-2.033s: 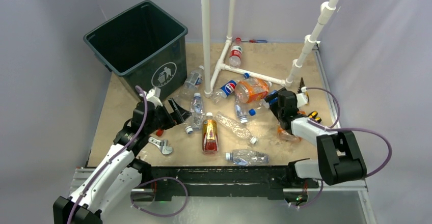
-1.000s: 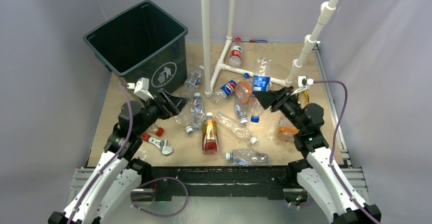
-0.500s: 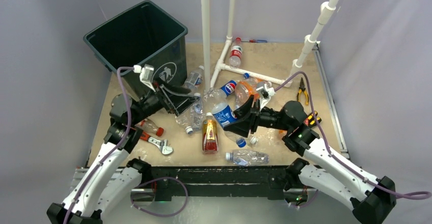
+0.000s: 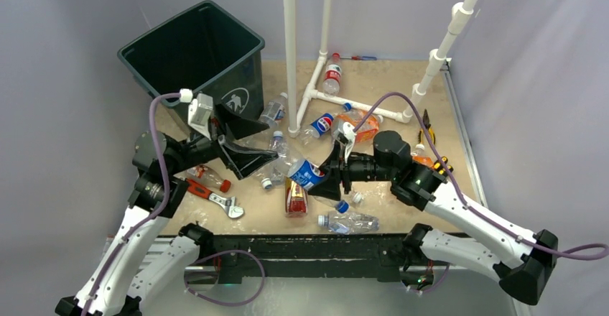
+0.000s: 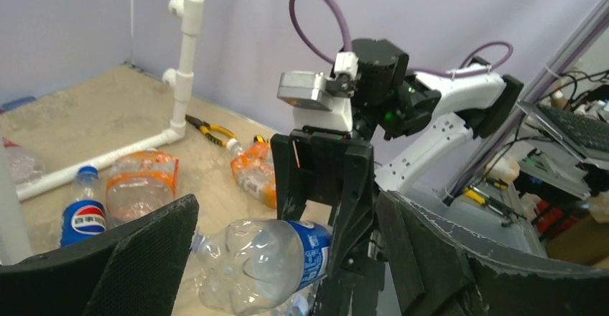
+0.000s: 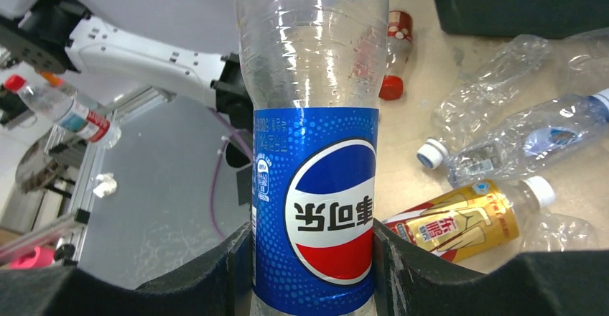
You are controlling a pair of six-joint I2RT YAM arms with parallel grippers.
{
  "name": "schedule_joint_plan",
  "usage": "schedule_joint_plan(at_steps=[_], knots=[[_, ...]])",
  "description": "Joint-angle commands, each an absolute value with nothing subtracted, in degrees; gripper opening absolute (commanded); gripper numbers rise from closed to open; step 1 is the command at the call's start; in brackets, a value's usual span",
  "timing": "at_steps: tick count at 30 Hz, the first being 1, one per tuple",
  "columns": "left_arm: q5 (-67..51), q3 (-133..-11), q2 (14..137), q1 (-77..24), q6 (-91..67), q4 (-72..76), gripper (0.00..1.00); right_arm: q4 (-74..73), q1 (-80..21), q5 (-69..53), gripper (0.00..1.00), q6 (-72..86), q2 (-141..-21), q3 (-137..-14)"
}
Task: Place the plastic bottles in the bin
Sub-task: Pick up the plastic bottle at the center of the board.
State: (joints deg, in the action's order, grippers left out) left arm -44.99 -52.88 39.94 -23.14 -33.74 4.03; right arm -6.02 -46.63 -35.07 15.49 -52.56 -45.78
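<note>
Aloft, right gripper pinches a clear blue-labelled plastic bottle, probably light and crushable, at its label; left gripper gapes.

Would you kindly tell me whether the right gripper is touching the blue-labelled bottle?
Touching. The right wrist view shows the right gripper with its jaws pressed against both sides of the blue-labelled bottle, with no gap on either side of the label.

One blue-labelled bottle held aloft; other bottles strewn beside upright green bin.
</note>
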Motion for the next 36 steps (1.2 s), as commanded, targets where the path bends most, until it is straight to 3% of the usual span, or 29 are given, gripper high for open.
schedule_joint_plan(at_steps=[1,10,22,26,36], knots=[[-48.5,-50.4,39.8,-23.8,-32.0,6.0,0.94,-9.6,-49.2,-31.9,0.44,11.9,-51.1,-49.3],[-46.9,-44.7,36.3,-23.8,-38.9,15.0,0.96,5.0,-49.4,-31.8,0.42,17.1,-43.8,-43.4],[-50.9,-36.6,39.6,-24.2,-61.0,41.7,0.97,16.5,-50.8,-36.9,0.42,19.6,-49.6,-43.0],[-51.6,-38.0,40.4,-24.7,-59.7,38.7,0.97,18.8,-51.8,-38.0,0.42,20.2,-52.0,-43.7],[-52.0,-39.4,39.4,-25.3,-56.3,32.9,0.67,15.1,-54.8,-36.3,0.43,16.9,-55.6,-47.0]])
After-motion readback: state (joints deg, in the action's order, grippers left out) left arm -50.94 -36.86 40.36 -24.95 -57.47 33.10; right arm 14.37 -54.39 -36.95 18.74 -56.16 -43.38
